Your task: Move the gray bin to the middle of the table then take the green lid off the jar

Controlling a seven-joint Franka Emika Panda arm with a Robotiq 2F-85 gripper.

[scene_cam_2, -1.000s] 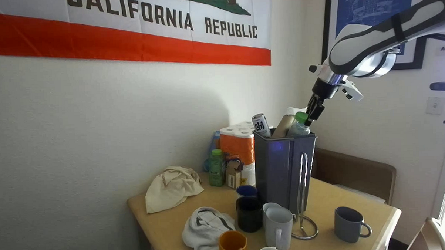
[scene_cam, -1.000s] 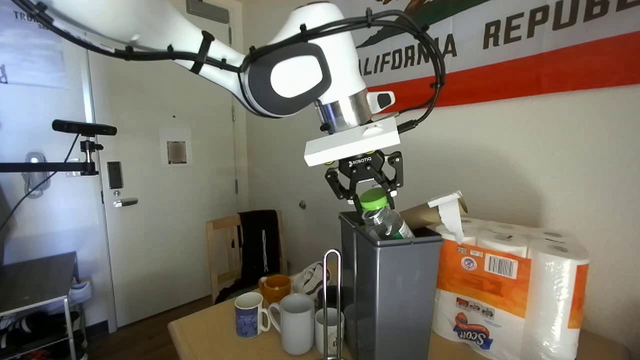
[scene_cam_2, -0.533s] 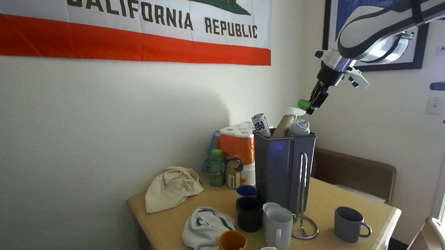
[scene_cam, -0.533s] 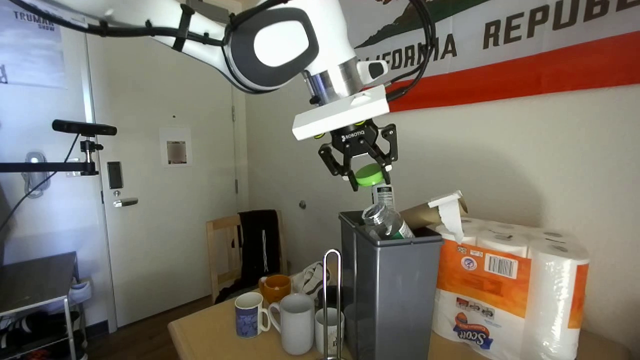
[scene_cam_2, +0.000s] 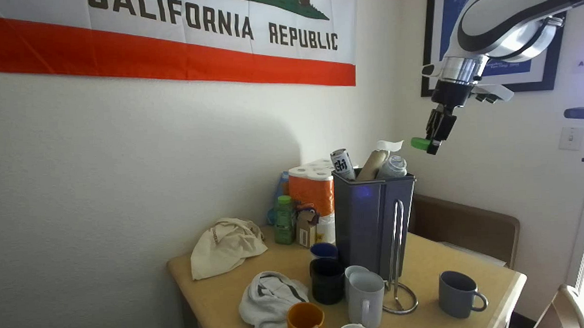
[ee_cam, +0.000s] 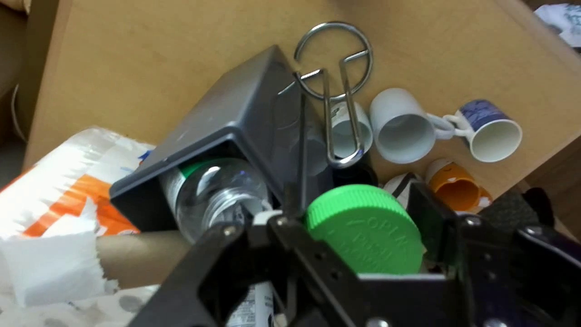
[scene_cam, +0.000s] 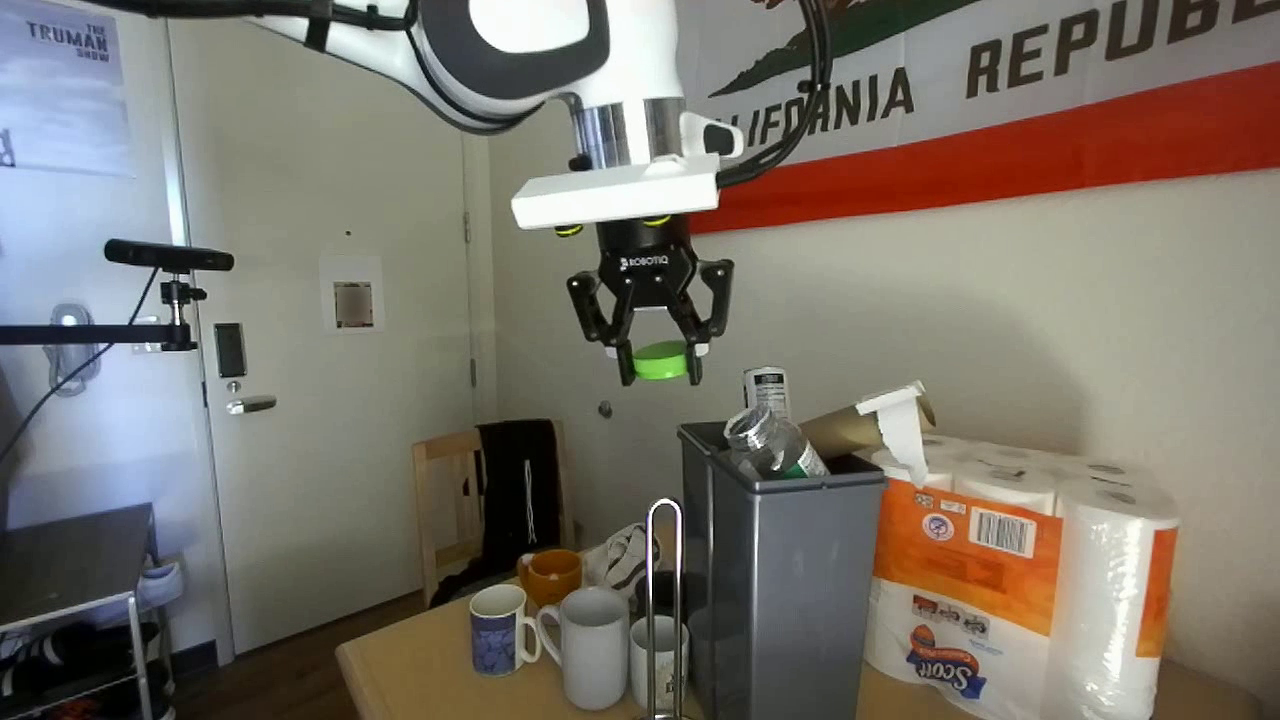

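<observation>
So fingers [scene_cam: 694, 364] have the lid [scene_cam: 660, 361] clamped by its sides mid-frame, probably for grip; lidless jar [scene_cam: 771, 446] leans in the bin [scene_cam: 812, 585], lower right, which likely props it.

"OPEN" on green lid [ee_cam: 365, 231]

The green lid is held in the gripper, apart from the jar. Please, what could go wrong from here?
The gripper pinches the green lid by its edge, so it might slip and drop, perhaps among the mugs. The uncapped jar leans in the gray bin; a bump could shift it, and anything left inside might spill. The tall wire stand, close beside the bin, might tip if the gripper brushes it.
</observation>
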